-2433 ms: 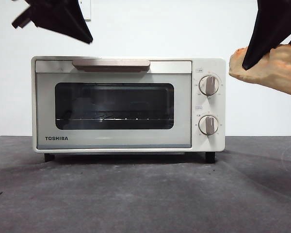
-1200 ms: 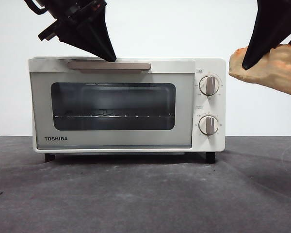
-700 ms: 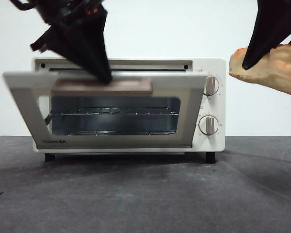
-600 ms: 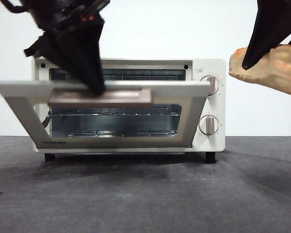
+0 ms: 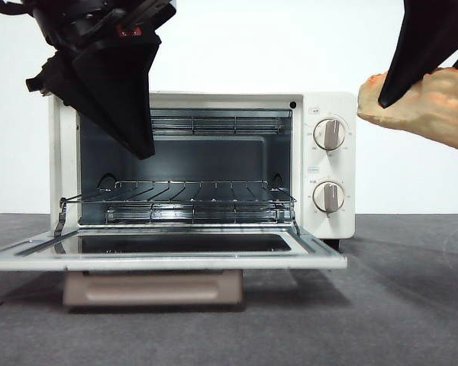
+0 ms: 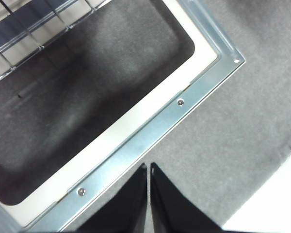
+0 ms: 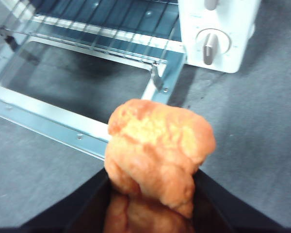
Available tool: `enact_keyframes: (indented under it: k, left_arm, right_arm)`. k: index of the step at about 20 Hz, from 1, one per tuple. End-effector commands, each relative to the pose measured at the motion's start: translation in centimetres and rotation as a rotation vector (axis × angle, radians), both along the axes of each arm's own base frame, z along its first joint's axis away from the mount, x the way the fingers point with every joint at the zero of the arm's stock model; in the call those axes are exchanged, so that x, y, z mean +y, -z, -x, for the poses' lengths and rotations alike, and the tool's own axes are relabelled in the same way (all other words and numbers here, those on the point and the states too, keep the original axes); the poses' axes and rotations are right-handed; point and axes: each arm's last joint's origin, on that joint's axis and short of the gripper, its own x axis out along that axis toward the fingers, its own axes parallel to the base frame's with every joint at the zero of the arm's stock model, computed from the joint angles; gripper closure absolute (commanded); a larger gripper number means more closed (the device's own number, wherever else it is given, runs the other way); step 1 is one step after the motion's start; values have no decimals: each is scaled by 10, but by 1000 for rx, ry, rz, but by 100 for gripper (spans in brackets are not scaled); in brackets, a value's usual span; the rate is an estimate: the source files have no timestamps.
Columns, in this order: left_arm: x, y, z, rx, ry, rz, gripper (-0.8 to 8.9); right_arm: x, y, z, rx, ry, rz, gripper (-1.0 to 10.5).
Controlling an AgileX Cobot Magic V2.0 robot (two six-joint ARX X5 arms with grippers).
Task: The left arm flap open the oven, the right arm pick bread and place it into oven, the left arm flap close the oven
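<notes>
- Above the oven's left front corner, the left hand [image 5: 137, 145] hangs just clear of the dropped door [image 5: 164, 252], its jaws pressed together with only a hairline between them and nothing held; the left wrist view shows their tips over the door's metal front edge.
- High at the table's right side, beside the oven [image 5: 320, 164] and level with its top, the right hand [image 7: 153, 194] holds the bread [image 7: 157, 155] clamped between its jaws, the lumpy golden-orange loaf sticking out past them.
- Half a second ago the door was only partly lowered, with the left hand pressing on its beige bar handle [image 5: 153, 290]. Now it lies flat and fully open, the handle underneath its front edge, and the hand has let go of it.
- That reads as the first step being finished. The wire rack [image 5: 179, 200] and the dark cavity stand exposed, so the bread can likely go in next, while the left hand probably needs to move aside to leave the opening free.
- The two round knobs [image 5: 328, 164] sit on the oven's right panel, apart from both hands.
- The table [image 5: 397, 305] is covered in dark grey, felt-like cloth, bare in front of the oven.
- Behind it runs a plain white wall [image 5: 244, 46].
</notes>
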Motion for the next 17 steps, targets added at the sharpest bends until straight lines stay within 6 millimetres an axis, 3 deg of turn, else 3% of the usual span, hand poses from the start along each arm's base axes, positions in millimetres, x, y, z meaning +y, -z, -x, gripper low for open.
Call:
enact_keyframes:
  k: [1,5,8,13,17]
  left_arm:
    - [6,-14,3,-63,-28,14,798]
    - [35,-44,19,-195,-106,90,798]
    - [66,-54,41,-258,-175,149,798]
    - [111,-37,80,-299,-299,181,799]
    - [130,-19,107,-280,-360,203,799]
  right_arm:
    - [3,-7,-1,-28,-16,-25,742]
    - [5,-9,-2,-40,-29,-59,743]
    - [11,-10,-7,-38,-56,-109,743]
    - [35,-12,-24,-21,-99,-107,742]
    - [67,-11,-45,12,-139,-80,743]
